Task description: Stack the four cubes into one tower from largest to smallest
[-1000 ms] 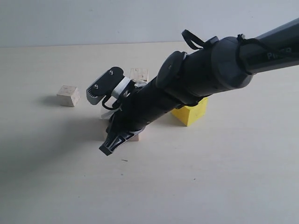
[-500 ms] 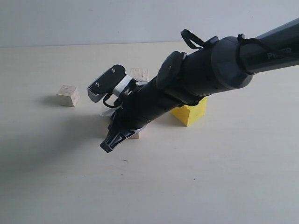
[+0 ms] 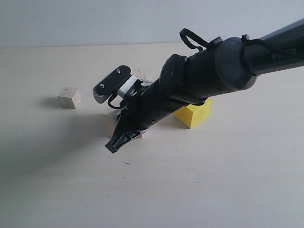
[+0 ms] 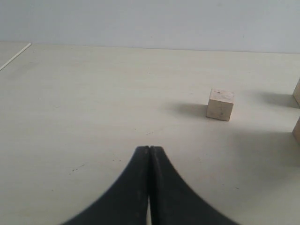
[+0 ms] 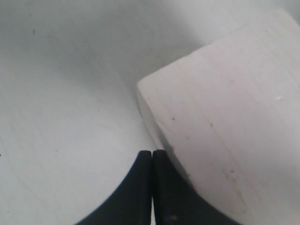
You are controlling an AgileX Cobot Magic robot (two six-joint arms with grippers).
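Note:
My right gripper (image 3: 114, 146) is shut and empty, low over the table, its tips right beside a corner of the large pale cube (image 5: 225, 126). In the exterior view the arm covers most of that cube (image 3: 111, 126). The yellow cube (image 3: 194, 115) sits to its right, partly behind the arm. One small cube (image 3: 69, 97) stands alone at the left and a second small cube (image 3: 141, 74) peeks out behind the arm. All four cubes rest on the table, none on another, so no tower shows. My left gripper (image 4: 149, 149) is shut and empty, well short of the small cube (image 4: 220, 104).
The pale tabletop (image 3: 213, 180) stretches open toward the front and right. A light wall (image 3: 95, 21) closes off the back. The right arm's thick black body (image 3: 213, 71) slants over the middle of the table.
The right arm has shifted slightly up and to the right, its shut tips sliding a little along the large cube. The large cube has moved slightly back; the other cubes have not moved.

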